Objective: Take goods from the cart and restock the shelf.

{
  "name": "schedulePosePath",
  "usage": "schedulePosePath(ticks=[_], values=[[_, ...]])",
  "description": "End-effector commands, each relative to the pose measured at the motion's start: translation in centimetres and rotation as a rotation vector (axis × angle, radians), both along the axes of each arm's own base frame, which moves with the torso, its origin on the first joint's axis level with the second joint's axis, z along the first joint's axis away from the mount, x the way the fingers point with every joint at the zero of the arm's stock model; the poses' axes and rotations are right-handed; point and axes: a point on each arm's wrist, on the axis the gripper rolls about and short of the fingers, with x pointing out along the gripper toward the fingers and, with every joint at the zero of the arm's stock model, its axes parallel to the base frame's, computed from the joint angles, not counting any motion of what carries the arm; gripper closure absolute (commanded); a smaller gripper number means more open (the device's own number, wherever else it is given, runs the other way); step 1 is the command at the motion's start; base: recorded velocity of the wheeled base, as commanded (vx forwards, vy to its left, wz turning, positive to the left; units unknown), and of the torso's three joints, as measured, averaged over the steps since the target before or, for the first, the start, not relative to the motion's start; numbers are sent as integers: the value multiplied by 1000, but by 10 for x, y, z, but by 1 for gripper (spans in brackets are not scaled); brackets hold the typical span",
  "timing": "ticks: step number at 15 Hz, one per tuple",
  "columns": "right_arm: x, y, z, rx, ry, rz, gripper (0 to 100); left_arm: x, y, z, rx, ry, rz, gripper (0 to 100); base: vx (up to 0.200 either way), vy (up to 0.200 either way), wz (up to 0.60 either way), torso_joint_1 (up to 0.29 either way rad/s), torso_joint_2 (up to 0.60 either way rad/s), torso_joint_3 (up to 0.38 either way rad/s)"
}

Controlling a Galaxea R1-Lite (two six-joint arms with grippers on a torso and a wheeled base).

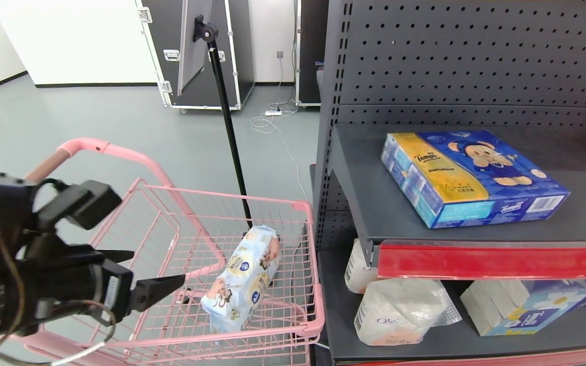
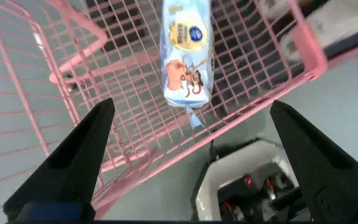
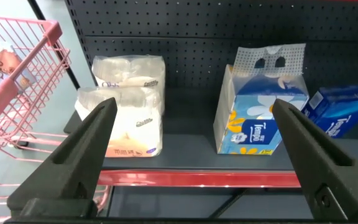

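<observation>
Left end effector [image 1: 158, 267] noted at 8 o'clock in the head view, held above the near rim of the pink cart [image 1: 304, 206]. Its fingers are spread wide and nothing is pinched. The soft blue-and-white pack [image 1: 244, 277] is seen tilted on one edge inside the basket, near the shelf-side wall, at 3 o'clock from that end effector and apart from it. The wide spread is judged to be set for the pack's width, so approach is taken as the step in hand.

Right end effector [image 3: 193, 106] is likewise spread and empty, faced toward the lower shelf board [image 3: 191, 155]. There, white roll packs [image 3: 126, 106] and a blue tissue pack [image 3: 263, 115] stand with a gap between them, judged a likely slot. A blue box [image 1: 468, 175] is laid flat on the upper board at 3 o'clock.
</observation>
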Motion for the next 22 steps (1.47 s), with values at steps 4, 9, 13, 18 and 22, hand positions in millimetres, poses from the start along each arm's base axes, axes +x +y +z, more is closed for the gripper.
schedulePosePath(ticks=[4, 9, 13, 18, 22], values=[[0, 0, 0, 0, 0, 0, 0, 63, -51, -73, 130, 203, -101, 0, 0, 0, 0, 0, 0, 0], [0, 0, 0, 0, 0, 0, 0, 80, -61, -97, 176, 267, -91, 0, 0, 0, 0, 0, 0, 0], [0, 0, 0, 0, 0, 0, 0, 98, -70, -107, 183, 281, -89, 0, 0, 0, 0, 0, 0, 0], [0, 0, 0, 0, 0, 0, 0, 111, -80, -122, 198, 306, -98, 0, 0, 0, 0, 0, 0, 0], [0, 0, 0, 0, 0, 0, 0, 122, -88, -133, 204, 310, -98, 0, 0, 0, 0, 0, 0, 0]])
